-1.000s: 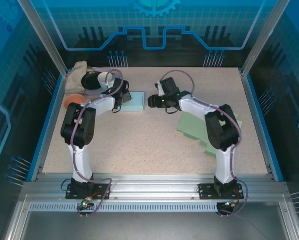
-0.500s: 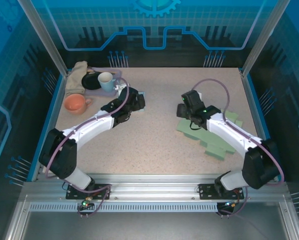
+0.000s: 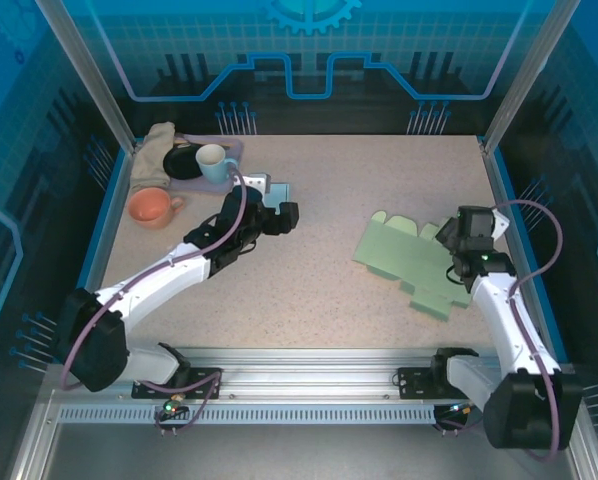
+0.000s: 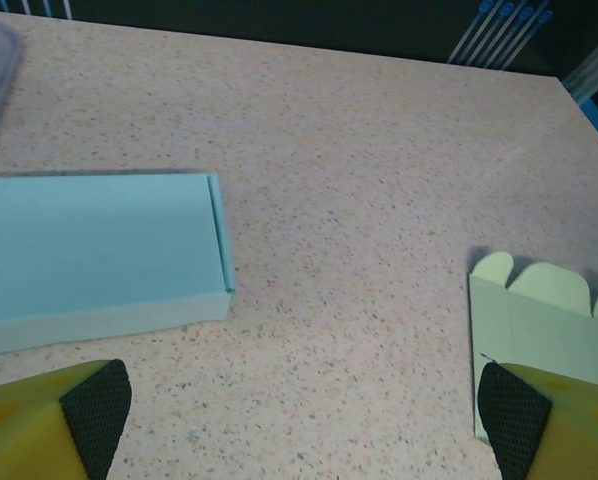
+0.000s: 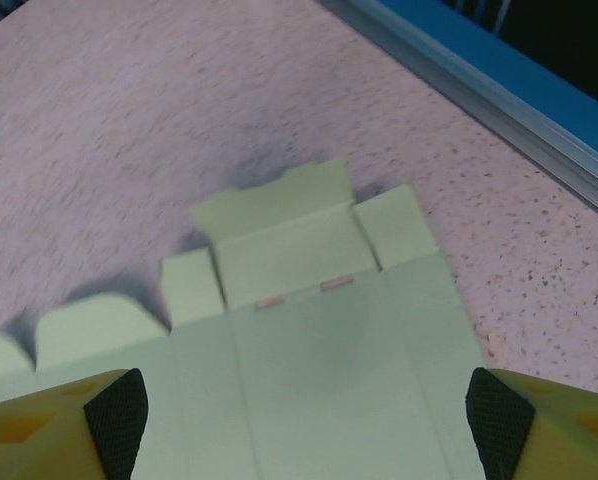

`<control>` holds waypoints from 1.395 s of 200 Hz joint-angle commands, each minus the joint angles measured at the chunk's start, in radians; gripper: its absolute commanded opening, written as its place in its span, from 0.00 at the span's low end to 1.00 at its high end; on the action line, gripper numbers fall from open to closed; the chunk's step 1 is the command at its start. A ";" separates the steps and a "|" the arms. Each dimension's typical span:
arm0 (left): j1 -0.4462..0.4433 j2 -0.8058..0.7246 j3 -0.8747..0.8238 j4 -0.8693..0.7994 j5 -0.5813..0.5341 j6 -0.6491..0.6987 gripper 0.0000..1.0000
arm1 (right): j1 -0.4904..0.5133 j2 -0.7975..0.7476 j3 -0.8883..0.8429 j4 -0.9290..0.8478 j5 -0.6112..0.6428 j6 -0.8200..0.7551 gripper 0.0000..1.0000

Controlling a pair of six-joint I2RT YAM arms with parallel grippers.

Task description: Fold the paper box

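Far left of the unfolded paper box [image 3: 411, 266], an orange cup [image 3: 149, 208] stands on the speckled table and a pale mug [image 3: 211, 160] on a tray, out of my way. Nearer, but still left of the paper box, lies a closed box [image 4: 99, 255] in light blue, its lid down and its sides squared; I take that one as finished.

My left gripper [image 4: 304, 415] hovers between the closed box and the paper box, fingers spread wide and grasping nothing.

The paper box itself is a green die-cut sheet lying flat on the table, scalloped tabs along its far edge. In the right wrist view the small end flaps lift slightly and cast shadows, but no wall stands up.

My right gripper [image 5: 307, 412] hangs over the right part of the paper box, fingers released and wide apart, the sheet below them, not pinched.

As I judge it, folding of this sheet has not begun: walls, flaps and lid are all left to do.
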 commanded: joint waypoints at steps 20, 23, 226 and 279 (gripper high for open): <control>-0.007 -0.016 -0.014 0.046 0.082 0.024 0.93 | -0.114 0.226 0.121 0.125 -0.058 0.189 0.88; -0.007 -0.014 -0.011 0.043 0.090 0.024 0.93 | -0.119 0.249 0.138 0.118 -0.060 0.209 0.88; -0.035 0.065 0.030 0.022 0.082 0.010 0.93 | -0.219 0.879 0.617 -0.179 -0.314 0.600 0.75; -0.036 0.064 0.033 0.021 0.087 0.001 0.93 | -0.221 0.885 0.620 -0.186 -0.316 0.597 0.65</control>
